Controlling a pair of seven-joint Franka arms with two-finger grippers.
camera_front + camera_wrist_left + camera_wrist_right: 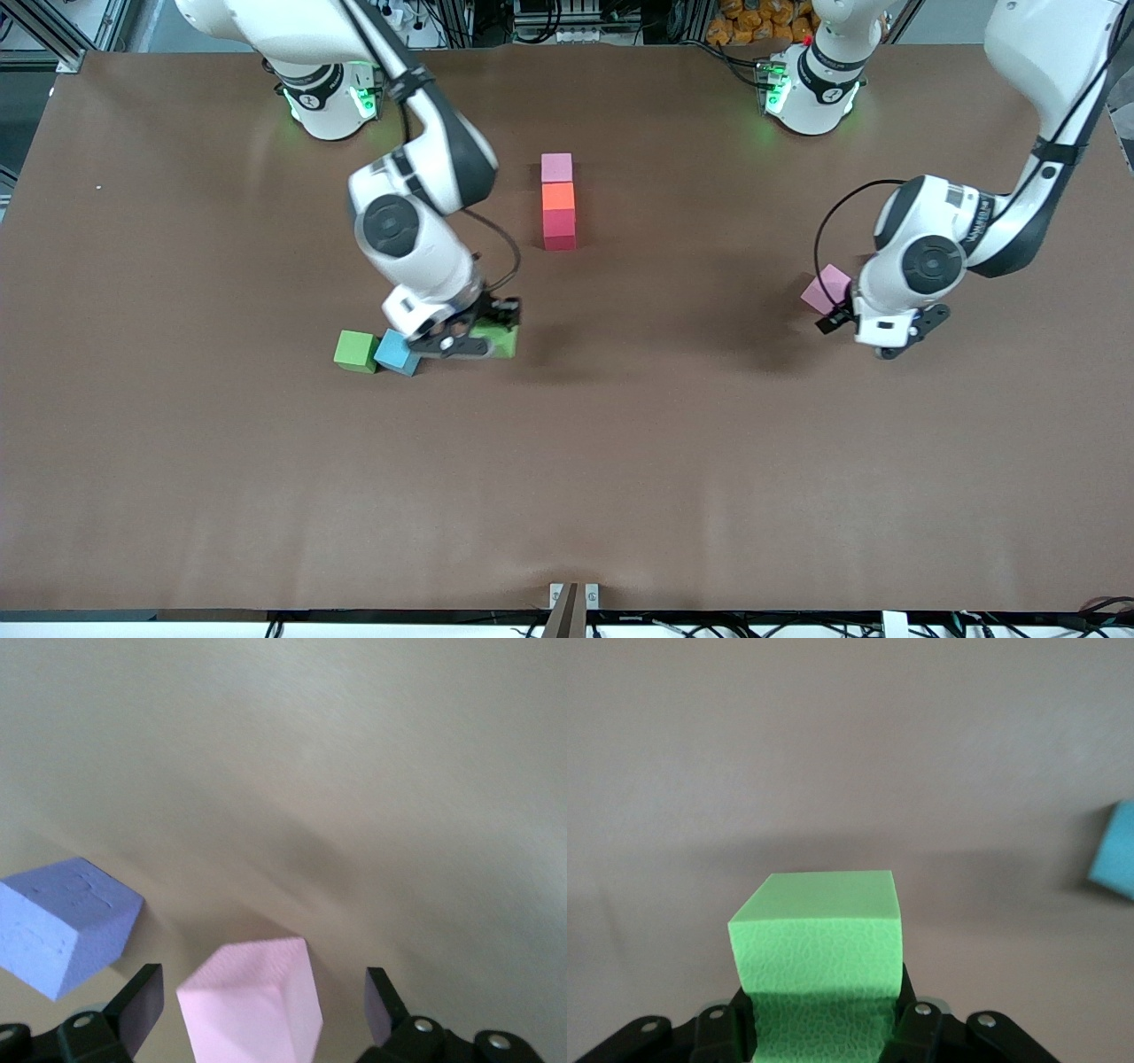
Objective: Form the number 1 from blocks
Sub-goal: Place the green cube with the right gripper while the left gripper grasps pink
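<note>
Three blocks lie in a touching column mid-table: light pink (556,167), orange (558,196) and red (559,230), the red one nearest the front camera. My right gripper (483,333) (828,1014) is shut on a green block (500,342) (819,935), held up above the table. On the table below lie a blue block (395,353) (1115,850) and another green block (356,351). My left gripper (840,310) (261,992) is open, its fingers (142,1003) standing apart on either side of a second light pink block (826,289) (252,1005), which sits skewed to them. A purple block (66,926) lies close by.
The brown table (620,461) stretches bare from the blocks to its edge nearest the front camera. The two robot bases (330,97) (811,89) stand along the table's edge farthest from that camera.
</note>
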